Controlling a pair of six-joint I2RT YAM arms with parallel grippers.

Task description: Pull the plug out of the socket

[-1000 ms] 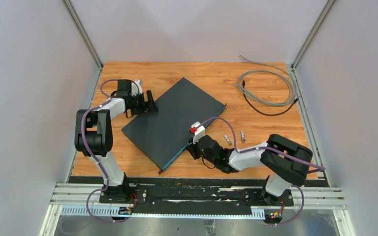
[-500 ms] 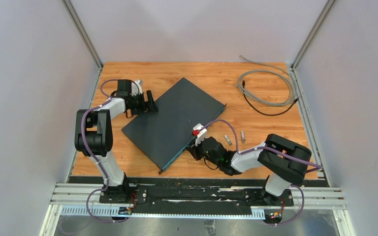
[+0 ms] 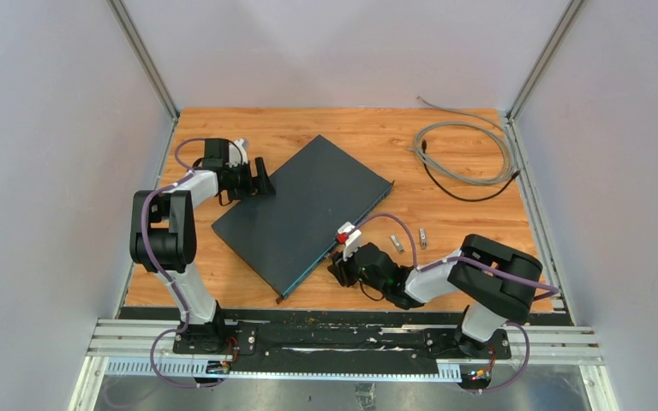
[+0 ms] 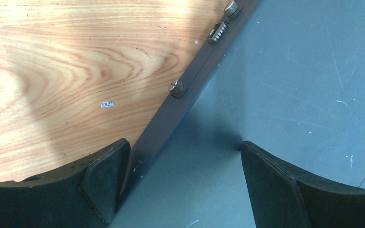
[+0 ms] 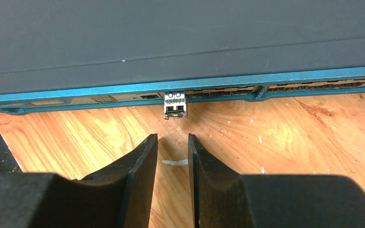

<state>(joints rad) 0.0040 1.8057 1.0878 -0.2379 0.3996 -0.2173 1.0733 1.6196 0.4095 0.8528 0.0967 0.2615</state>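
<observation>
We see the plug (image 5: pixel 176 105), a small metal piece, seated in the blue front edge (image 5: pixel 275 78) of a flat dark switch box (image 3: pixel 304 214), its outer end sticking out over the wooden surface (image 3: pixel 351 128). The box lies at an angle in the middle of that surface.

The right fingers (image 5: pixel 140 180) sit low on the wood, pointing straight at the plug and stopping just short of it. They stand slightly parted with a narrow gap between them, and they hold nothing.

At the far left side of the box, the left fingers (image 4: pixel 102 185) are spread wide and empty. 1 finger is down beside the box's dark side wall, over the wood, and the other is over the lid.

2 small metal pieces (image 3: pixel 398 244) lie on the wood near the right arm, and a coiled grey cable (image 3: pixel 467 154) rests at the far right, well apart from the box.
</observation>
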